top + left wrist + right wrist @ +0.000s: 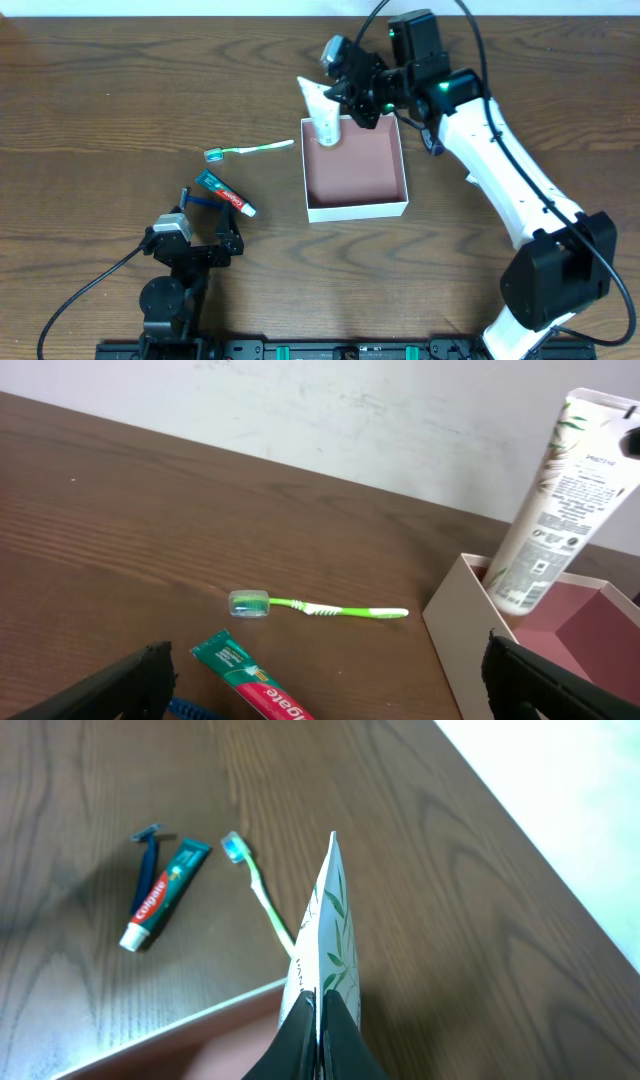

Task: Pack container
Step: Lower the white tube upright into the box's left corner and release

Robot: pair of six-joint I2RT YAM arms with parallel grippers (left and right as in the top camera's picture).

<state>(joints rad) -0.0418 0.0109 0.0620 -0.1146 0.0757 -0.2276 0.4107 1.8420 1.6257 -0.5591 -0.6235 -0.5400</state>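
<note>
Dark wood-grain table (100, 100), pale wall along its far edge.

Right arm: reaches from 5 o'clock up and across to the box's far side, wrist bent down. Right gripper (347, 93) is clenched on the crimped end of one white tube (322, 112). The tube is tilted, cap end down inside the container's 11 o'clock corner. Whether the cap touches the floor cannot be told.

Left arm: folded low at 7 o'clock of the table. Left gripper (208, 218) is released, jaws spread wide, holding nothing, just at 6 o'clock of the toothpaste.

Container (358, 210): just right of table centre, square to the table edges. Reddish-brown floor shows bare from centre to the 5 o'clock corner.

Room: bare wood separates the box's left wall from the loose items.

Count:
- one container
- one white tube
- one green toothbrush (250, 149) at the box's 9 o'clock
- one toothpaste tube (225, 193) at 8 o'clock
- one blue razor (195, 197) touching the toothpaste
</note>
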